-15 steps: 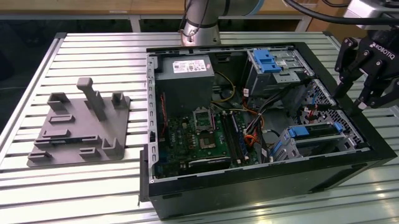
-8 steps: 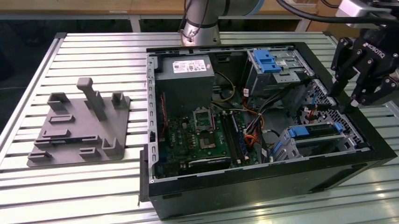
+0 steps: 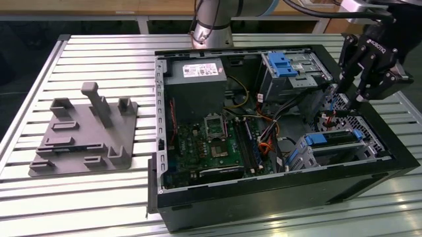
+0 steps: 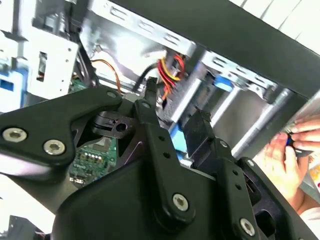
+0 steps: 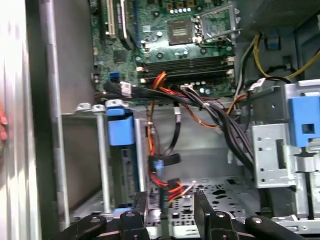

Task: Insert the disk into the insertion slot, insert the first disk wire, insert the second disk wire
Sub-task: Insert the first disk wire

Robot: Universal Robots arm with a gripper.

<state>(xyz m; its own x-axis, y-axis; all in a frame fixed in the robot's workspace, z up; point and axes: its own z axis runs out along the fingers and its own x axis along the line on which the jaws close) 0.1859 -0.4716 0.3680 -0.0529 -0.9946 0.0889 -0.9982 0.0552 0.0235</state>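
Note:
The disk [image 3: 331, 139], in its blue carrier, lies in the low grey insertion slot [image 3: 344, 154] at the case's corner on the exterior view's right. In the first wrist view the blue carrier end [image 5: 120, 131] shows beside the slot's metal wall [image 5: 85, 165]. An orange wire with a blue plug [image 5: 159, 164] and a red, yellow and black wire bundle [image 5: 172, 189] hang loose next to the disk. My gripper [image 3: 356, 101] hovers over this corner, fingers pointing down. It stands open [image 5: 167, 207], its fingers [image 5: 201, 205] either side of the red bundle without gripping it. The second wrist view shows the gripper [image 4: 175, 107] near red and yellow wires [image 4: 169, 70].
The open black case holds a green motherboard [image 3: 211, 143], a power supply [image 3: 194, 89] and a taller cage with a blue latch [image 3: 285, 64]. A grey fixture plate [image 3: 86, 133] lies on the slatted table at the exterior view's left. A person's hand [image 4: 287, 150] is beside the case.

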